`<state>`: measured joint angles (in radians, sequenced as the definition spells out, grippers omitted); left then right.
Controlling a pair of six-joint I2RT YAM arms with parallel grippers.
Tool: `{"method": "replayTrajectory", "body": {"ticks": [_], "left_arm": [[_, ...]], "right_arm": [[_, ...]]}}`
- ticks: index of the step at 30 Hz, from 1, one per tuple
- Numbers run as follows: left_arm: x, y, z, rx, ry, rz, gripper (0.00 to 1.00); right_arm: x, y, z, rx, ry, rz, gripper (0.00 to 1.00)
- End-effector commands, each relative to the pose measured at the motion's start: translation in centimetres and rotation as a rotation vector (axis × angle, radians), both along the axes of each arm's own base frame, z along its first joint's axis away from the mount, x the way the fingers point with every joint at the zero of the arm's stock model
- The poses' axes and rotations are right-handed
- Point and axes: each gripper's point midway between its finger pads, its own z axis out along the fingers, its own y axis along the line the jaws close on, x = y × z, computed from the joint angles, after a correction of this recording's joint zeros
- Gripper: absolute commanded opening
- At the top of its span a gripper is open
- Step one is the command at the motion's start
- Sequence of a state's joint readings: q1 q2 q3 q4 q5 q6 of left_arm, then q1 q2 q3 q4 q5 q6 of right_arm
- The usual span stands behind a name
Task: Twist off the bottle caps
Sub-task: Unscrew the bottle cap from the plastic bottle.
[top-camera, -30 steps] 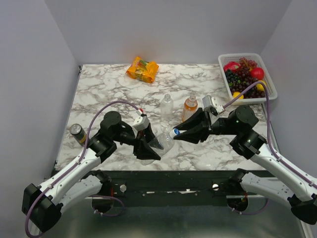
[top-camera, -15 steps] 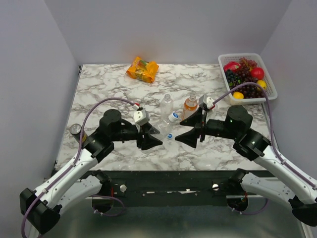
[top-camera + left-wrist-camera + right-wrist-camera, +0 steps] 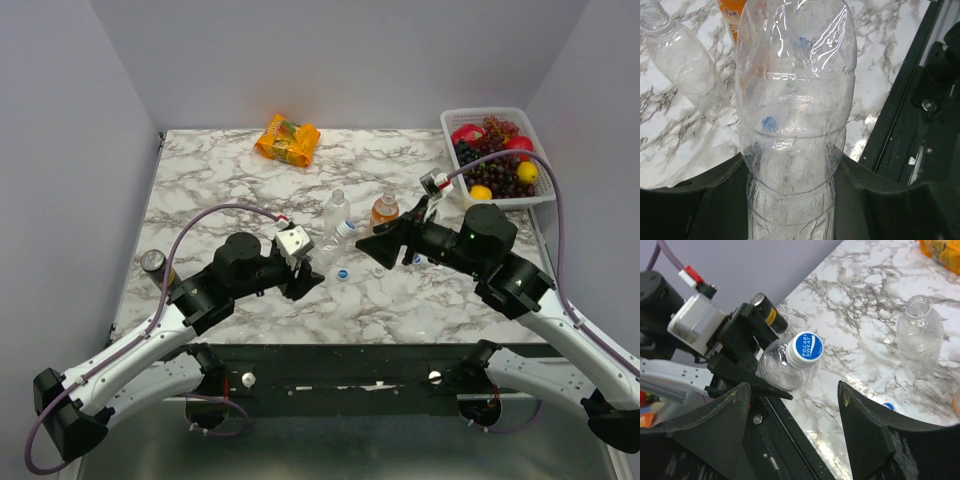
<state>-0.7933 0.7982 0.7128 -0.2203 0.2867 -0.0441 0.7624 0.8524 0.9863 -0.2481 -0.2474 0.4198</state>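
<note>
Your left pincer [image 3: 306, 277] grips the clear bottle [image 3: 795, 115]. The right pincer [image 3: 366, 250] stands released facing its blue cap [image 3: 807, 348]. Centre it squarely, close, then twist gently.

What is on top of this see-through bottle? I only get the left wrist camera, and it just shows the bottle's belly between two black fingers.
Observer: A blue POCARI SWEAT cap sits screwed on the clear bottle that the left gripper holds.
Operator: Is the other hand twisting it?
Observer: No. The right gripper is open, with its fingers apart from the cap.
Operator: Are any lids off already?
Observer: Yes. Two loose blue caps lie on the marble table.
</note>
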Motion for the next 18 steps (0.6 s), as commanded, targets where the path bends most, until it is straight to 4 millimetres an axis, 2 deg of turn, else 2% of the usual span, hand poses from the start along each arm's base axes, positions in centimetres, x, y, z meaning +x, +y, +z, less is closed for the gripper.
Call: {"method": "replayTrajectory", "body": {"ticks": [1, 2, 5, 11, 18], "left_arm": [[2.3, 1.6, 0.8, 0.056, -0.069, 0.163, 0.32], [2.3, 1.5, 0.6, 0.064, -0.066, 0.166, 0.32], [2.1, 1.4, 0.4, 0.075, -0.066, 0.164, 0.32], [1.8, 1.3, 0.4, 0.084, -0.073, 0.159, 0.32], [1.4, 1.2, 0.3, 0.094, -0.080, 0.151, 0.32]], "right_arm": [[2.4, 1.3, -0.1, 0.093, 0.119, -0.097, 0.75], [2.6, 1.7, 0.4, 0.123, 0.126, -0.098, 0.74], [3.3, 2.7, 0.0, 0.149, 0.152, -0.094, 0.72], [4.4, 3.1, -0.5, 0.162, 0.169, -0.130, 0.70], [5.0, 4.5, -1.3, 0.145, 0.207, -0.103, 0.69]]}}
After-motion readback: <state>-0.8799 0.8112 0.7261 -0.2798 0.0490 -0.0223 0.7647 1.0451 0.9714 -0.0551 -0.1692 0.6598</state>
